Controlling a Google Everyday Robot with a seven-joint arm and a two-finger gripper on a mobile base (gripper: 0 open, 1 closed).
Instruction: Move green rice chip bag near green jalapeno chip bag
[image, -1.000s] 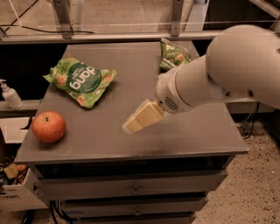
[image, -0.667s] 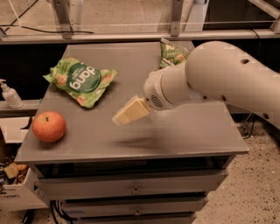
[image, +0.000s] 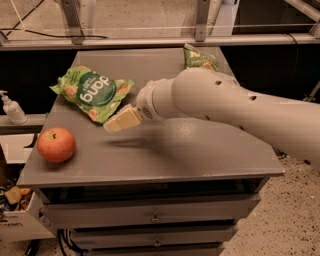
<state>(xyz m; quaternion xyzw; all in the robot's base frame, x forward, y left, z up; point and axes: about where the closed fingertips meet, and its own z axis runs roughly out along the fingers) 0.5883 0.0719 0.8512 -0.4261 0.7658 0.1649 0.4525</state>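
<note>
The green rice chip bag (image: 90, 92), light green with a dark round "dang" logo, lies flat at the back left of the grey table (image: 175, 155). The green jalapeno chip bag (image: 200, 57), smaller and darker, lies at the back right, partly hidden behind my arm. My gripper (image: 121, 120) hangs just above the table at the near right edge of the rice chip bag, pointing left toward it. Only its tan fingertip end shows past the white arm.
A red apple (image: 56, 144) sits near the front left corner of the table. A soap dispenser (image: 10, 107) stands on a shelf off the left side. Drawers (image: 155, 217) are below the tabletop. A metal frame runs behind the table.
My arm has swept left across the table, bringing the gripper from the middle to the edge of the rice chip bag. The bags and apple have not moved.
</note>
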